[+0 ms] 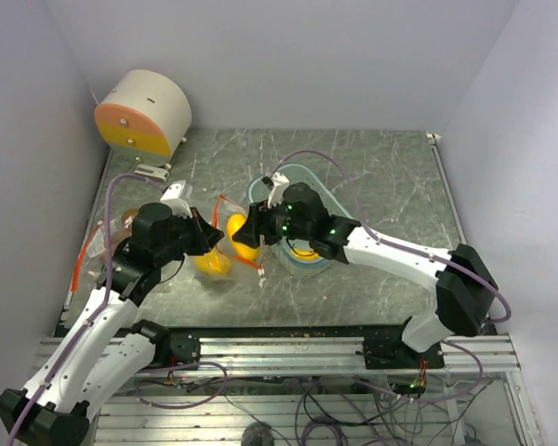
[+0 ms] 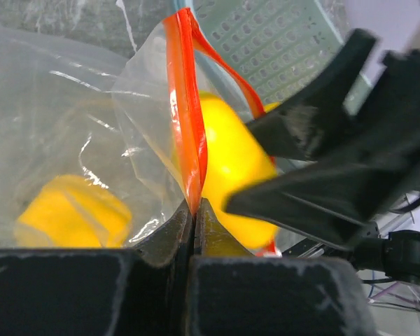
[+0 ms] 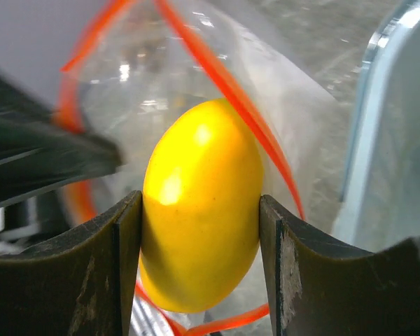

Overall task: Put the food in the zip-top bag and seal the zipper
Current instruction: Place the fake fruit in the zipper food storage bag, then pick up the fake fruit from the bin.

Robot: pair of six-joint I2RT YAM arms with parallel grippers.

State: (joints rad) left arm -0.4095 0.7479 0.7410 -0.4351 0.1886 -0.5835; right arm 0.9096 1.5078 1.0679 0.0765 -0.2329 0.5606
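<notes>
marble tabletop (image 1: 381, 186): one yellow fruit (image 2: 70, 210) lies in the bag (image 2: 56, 91), your left gripper (image 2: 194, 210) pinches its rim (image 2: 185, 105), your right gripper (image 3: 199, 204) clamps a second fruit (image 3: 196, 154) at the mouth; sealing remains.

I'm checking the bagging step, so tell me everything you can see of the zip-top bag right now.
The zip-top bag is clear, crinkled plastic with an orange-red zipper strip around its mouth, which stands open. It hangs from the left gripper beside the light-blue basket. The left gripper is shut on the zipper strip, holding that edge up. One yellow fruit lies inside already; the right gripper holds a second yellow fruit at the opening.
</notes>
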